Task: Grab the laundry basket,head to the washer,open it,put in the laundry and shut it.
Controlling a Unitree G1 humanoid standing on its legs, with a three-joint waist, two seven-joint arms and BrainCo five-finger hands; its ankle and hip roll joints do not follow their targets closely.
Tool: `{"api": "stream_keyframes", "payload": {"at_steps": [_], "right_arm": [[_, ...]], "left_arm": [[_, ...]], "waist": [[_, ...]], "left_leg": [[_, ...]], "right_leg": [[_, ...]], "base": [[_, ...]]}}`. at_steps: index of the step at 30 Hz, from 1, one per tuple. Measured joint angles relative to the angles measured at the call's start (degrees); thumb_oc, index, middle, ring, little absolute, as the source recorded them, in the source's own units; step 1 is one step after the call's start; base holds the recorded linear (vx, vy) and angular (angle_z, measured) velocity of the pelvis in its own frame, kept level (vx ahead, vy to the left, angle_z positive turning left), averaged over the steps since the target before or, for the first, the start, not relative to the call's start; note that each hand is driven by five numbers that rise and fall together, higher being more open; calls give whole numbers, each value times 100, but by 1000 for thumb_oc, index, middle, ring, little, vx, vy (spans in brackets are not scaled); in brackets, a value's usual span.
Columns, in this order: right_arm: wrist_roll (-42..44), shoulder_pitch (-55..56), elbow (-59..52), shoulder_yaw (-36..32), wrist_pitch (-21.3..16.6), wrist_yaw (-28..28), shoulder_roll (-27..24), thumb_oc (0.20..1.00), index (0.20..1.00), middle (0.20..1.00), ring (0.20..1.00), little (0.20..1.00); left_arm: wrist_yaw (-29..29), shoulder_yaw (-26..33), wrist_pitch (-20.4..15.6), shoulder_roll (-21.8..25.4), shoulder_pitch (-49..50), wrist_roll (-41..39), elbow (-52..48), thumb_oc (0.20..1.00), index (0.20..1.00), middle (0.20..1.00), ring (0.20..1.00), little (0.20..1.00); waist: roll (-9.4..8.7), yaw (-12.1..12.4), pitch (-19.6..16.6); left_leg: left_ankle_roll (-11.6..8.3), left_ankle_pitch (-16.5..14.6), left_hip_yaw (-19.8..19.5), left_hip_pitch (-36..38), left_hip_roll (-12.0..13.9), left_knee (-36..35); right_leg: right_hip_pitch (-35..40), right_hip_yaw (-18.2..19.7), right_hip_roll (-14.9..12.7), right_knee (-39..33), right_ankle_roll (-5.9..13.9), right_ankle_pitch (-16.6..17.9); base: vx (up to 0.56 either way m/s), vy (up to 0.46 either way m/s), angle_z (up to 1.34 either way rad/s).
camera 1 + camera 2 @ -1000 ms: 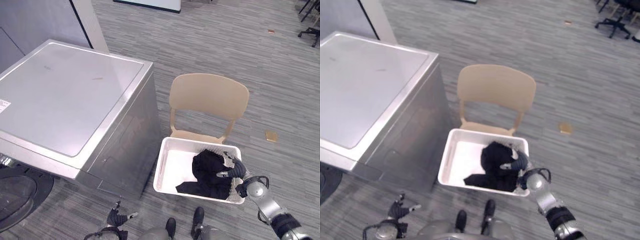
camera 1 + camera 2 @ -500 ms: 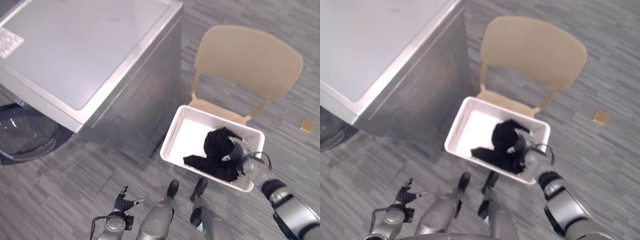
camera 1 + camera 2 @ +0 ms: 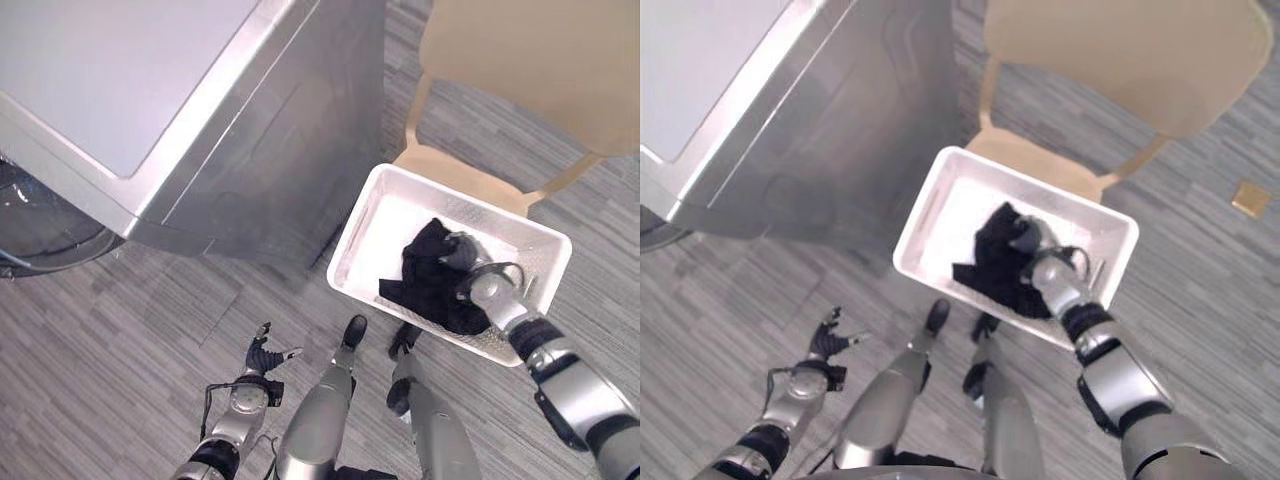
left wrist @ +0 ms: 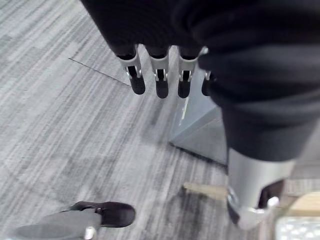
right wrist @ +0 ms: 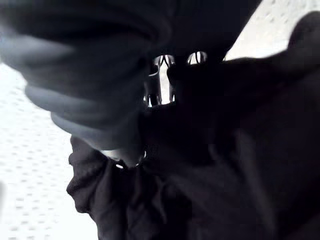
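A white perforated laundry basket stands at the seat of a beige chair, right beside the washer. A heap of black laundry lies in its middle. My right hand reaches in from the lower right and is sunk in that cloth; the right wrist view has black cloth bunched all round the hand. Low at the bottom left, my left hand hangs open over the carpet, its fingers straight and holding nothing.
The silver washer fills the upper left, with its round glass door swung open at the far left. The beige chair stands behind the basket. A small brown square lies on the grey carpet to the right.
The camera has tilted down, so washer, chair and basket slid up the picture. My right hand stays in the black laundry. The left hand still hangs low and open.
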Motion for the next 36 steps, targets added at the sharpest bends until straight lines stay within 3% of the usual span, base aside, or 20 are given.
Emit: {"api": "stream_keyframes", "payload": {"at_steps": [2,4,10,14,16,17,18,19,20,21,23,25,26,27,28,29,31,32,34,36], "right_arm": [[313,231,-335,-79,-102,80,66,200,200,200,200,200],[868,994,-1444,-495,-194,301,93,200,200,200,200,200],[1634,2309,-2692,-923,-418,863,120,200,200,200,200,200],[1859,2907,-3362,-1173,-523,1253,115,200,200,200,200,200],[1865,3043,-3475,-1279,-523,1309,127,200,200,200,200,200],[1864,3087,-3488,-1311,-521,1326,119,200,200,200,200,200],[1860,3134,-3524,-1357,-519,1331,110,200,200,200,200,200],[1859,3276,-3610,-1450,-523,1353,110,200,200,200,200,200],[1849,3310,-3691,-1505,-523,1376,146,200,200,200,200,200],[1849,3343,-3822,-1527,-557,1377,148,200,200,200,200,200],[1849,3127,-3932,-1483,-573,1396,188,200,200,200,200,200],[1855,2905,-3956,-1363,-581,1377,175,200,200,200,200,200],[1855,2766,-3950,-1301,-584,1370,145,200,200,200,200,200],[1874,2760,-4074,-1244,-596,1333,144,200,200,200,200,200],[1975,2784,-4156,-1242,-602,1300,125,200,200,200,200,200],[2009,2759,-4199,-1237,-607,1276,106,200,200,200,200,200],[2053,2647,-4183,-1151,-639,1243,103,200,200,200,200,200],[2056,2532,-4229,-987,-635,1225,113,200,200,200,200,200],[2057,2537,-4455,-843,-635,1184,108,200,200,200,200,200],[2058,2532,-4676,-827,-654,1186,117,200,200,200,200,200]], "left_arm": [[-17,75,7,-1,59,-2,-70,1000,1000,1000,1000,1000],[-103,348,64,-40,253,-2,-239,1000,1000,1000,1000,1000],[-269,708,190,-7,1076,-2,-307,1000,1000,1000,1000,1000],[-398,725,258,2,1377,6,-373,1000,1000,1000,1000,1000],[-411,697,307,-44,1355,5,-431,1000,1000,1000,1000,1000],[-408,687,335,-43,1348,3,-550,1000,1000,1000,1000,1000],[-408,683,339,-47,1357,4,-757,1000,1000,1000,1000,1000],[-408,666,305,-37,1361,4,-1098,1000,1000,1000,1000,1000],[-393,627,301,36,1385,3,-1381,1000,1000,1000,1000,1000],[-394,604,273,99,1394,3,-1629,1000,1000,1000,1000,1000],[-383,536,249,269,1405,3,-2062,1000,1000,1000,1000,1000],[-367,490,241,349,1393,1,-2204,1000,1000,1000,1000,1000],[-359,507,253,299,1380,0,-2284,1000,1000,1000,1000,1000],[-337,507,231,300,1405,-1,-2597,1000,1000,1000,1000,1000],[-324,494,225,293,1352,-2,-2842,1000,1000,1000,1000,1000],[-309,462,199,278,1309,-2,-3081,1000,1000,1000,1000,1000],[-293,364,193,297,1195,-2,-3215,1000,1000,1000,1000,1000],[-271,200,215,312,999,-4,-3260,1000,1000,1000,1000,1000],[-269,-2,207,312,702,0,-3428,1000,1000,1000,1000,1000],[-286,-259,115,256,377,6,-3528,1000,1000,1000,1000,1000]], "waist": [[-37,-44,-101],[-67,-126,-207],[-322,-447,-1145],[-335,-500,-1407],[-163,-628,-1401],[-76,-665,-1393],[20,-701,-1372],[151,-740,-1399],[157,-653,-1423],[157,-571,-1436],[133,-347,-1450],[129,-202,-1460],[236,-199,-1458],[316,-134,-1496],[325,-177,-1492],[392,-145,-1483],[410,-104,-1418],[272,-170,-1307],[30,-454,-1222],[5,-734,-1251]], "left_leg": [[4,-30,97,149,-8,-30],[28,-81,238,456,-10,-125],[200,-261,542,1053,-24,-358],[267,-276,648,1393,-35,-449],[365,-211,498,1405,0,-345],[415,-159,373,1422,32,-320],[441,-134,222,1429,81,-279],[423,-124,-1,1446,154,-180],[391,-93,-112,1381,137,-88],[369,-77,-202,1309,115,-44],[246,1,-243,1099,35,5],[131,90,-263,899,-35,60],[-15,138,-280,806,47,19],[-395,501,-375,623,132,-176],[-635,664,-392,480,187,-279],[-738,651,-326,406,353,-434],[-688,493,-53,254,512,-514],[-462,20,786,101,588,-400],[-473,-95,1608,10,469,208],[-442,-215,1952,231,588,558]], "right_leg": [[106,102,-9,0,2,-1],[364,223,-20,-2,-1,-5],[738,531,-15,-9,-78,-170],[981,641,-30,0,-76,-168],[906,818,-68,471,-15,-185],[881,991,-62,737,118,-310],[802,1195,-48,1252,260,-656],[816,1434,6,2105,307,-1233],[880,1600,60,2595,341,-1522],[963,1769,93,2774,362,-1763],[1265,1890,84,2268,353,-2041],[1488,1838,30,1603,212,-2157],[1540,1765,99,1262,164,-1970],[1584,1719,358,856,69,-1680],[1566,1682,453,718,-54,-1576],[1475,1533,567,735,-154,-1509],[1319,1306,634,837,-369,-1433],[1185,902,365,840,-631,-1269],[1317,431,-26,542,-590,-1075],[1467,68,-200,305,-566,-967]], "base": [[114,62,-27],[124,85,-32],[100,118,-29],[-51,57,-14],[-161,-42,33],[-132,-59,69],[-110,-102,97],[-130,-143,96],[-192,-192,95],[-112,-111,53],[-207,-150,25],[-248,-171,8],[-403,-183,51],[-423,-104,95],[-311,-31,123],[-223,32,93],[-246,25,71],[-248,-5,117],[-143,14,150],[-87,67,125]]}}
